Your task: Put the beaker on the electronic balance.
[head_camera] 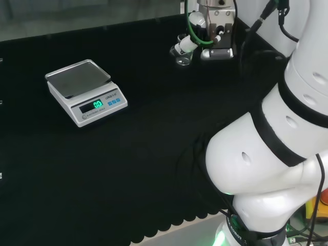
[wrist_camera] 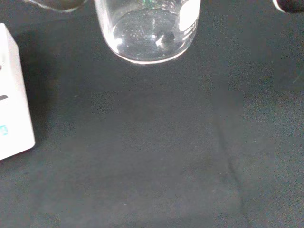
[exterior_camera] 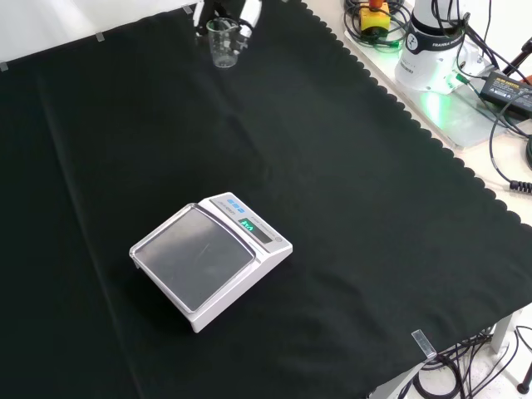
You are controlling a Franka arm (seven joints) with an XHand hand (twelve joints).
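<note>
A small clear glass beaker (exterior_camera: 223,43) is held upright and empty above the black cloth at the far end of the front view. In the head view the beaker (head_camera: 183,58) is at the top centre. The hand (head_camera: 215,32) grips it, with a white finger (head_camera: 184,45) reaching over it. In the wrist view the beaker (wrist_camera: 147,33) is close, and dark fingertips (wrist_camera: 289,4) flank it, holding the glass. The white electronic balance (exterior_camera: 208,259) with its grey pan sits mid-cloth, its green display lit. In the head view the balance (head_camera: 84,92) is at the left.
The arm's big white links (head_camera: 277,143) stand at the right of the head view. Cables and the arm's base (exterior_camera: 432,41) lie beyond the cloth's scalloped edge in the front view. Open black cloth (exterior_camera: 249,150) stretches between beaker and balance.
</note>
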